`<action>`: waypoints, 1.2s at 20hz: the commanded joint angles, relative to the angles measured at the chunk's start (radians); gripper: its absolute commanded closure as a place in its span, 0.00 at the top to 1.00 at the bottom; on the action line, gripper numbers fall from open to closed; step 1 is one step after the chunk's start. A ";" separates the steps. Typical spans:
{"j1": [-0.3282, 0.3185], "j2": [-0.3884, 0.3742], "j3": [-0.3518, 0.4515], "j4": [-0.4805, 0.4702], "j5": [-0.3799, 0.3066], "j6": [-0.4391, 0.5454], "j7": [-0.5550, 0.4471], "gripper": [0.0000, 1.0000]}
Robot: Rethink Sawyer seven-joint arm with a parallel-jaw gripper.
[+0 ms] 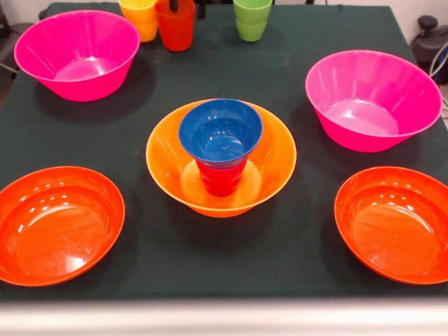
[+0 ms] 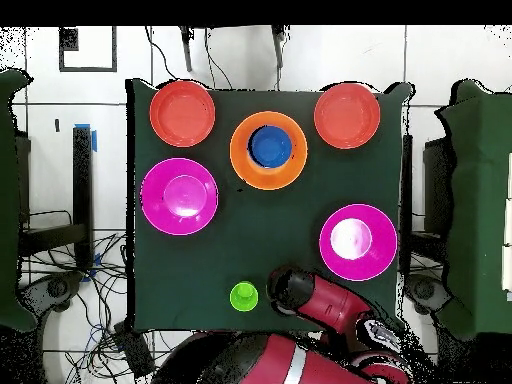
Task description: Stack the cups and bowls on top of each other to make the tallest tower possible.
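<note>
The tower stands mid-table: a large orange bowl [image 1: 273, 157] holds a red cup [image 1: 220, 178], and the small blue bowl [image 1: 220, 133] sits on that cup. From overhead the tower shows as the orange bowl [image 2: 240, 165] around the blue bowl [image 2: 270, 146]. The orange cup [image 1: 175, 28] stands at the far edge between the yellow cup [image 1: 142, 19] and the green cup [image 1: 252, 19]. My gripper [image 1: 186, 5] shows only as dark tips at the top edge, at the orange cup's rim. In the overhead view my arm [image 2: 310, 300] hides the orange and yellow cups, and the green cup [image 2: 244, 296] stands beside it.
Two large pink bowls [image 1: 77, 52] [image 1: 374, 98] sit at the far left and mid right. Two shallow red-orange bowls [image 1: 59, 224] [image 1: 395, 224] lie at the near corners. All rest on a dark green cloth [image 1: 294, 259].
</note>
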 commanded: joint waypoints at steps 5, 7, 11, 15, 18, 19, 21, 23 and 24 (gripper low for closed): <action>-0.007 0.054 0.132 -0.030 -0.049 -0.061 0.100 0.00; -0.004 0.054 0.131 -0.032 -0.045 -0.057 0.104 0.00; 0.001 0.053 0.126 -0.038 -0.043 -0.061 0.114 0.00; 0.013 0.051 0.115 -0.048 -0.044 -0.070 0.119 0.00; 0.038 0.029 0.093 -0.063 -0.038 -0.022 0.118 0.00; 0.046 0.011 0.085 -0.068 -0.033 0.003 0.119 0.00; 0.063 -0.038 0.072 -0.093 -0.025 0.097 0.103 0.00; 0.082 -0.079 0.058 -0.118 -0.022 0.181 0.090 0.00; 0.085 -0.092 0.058 -0.131 -0.018 0.212 0.088 0.00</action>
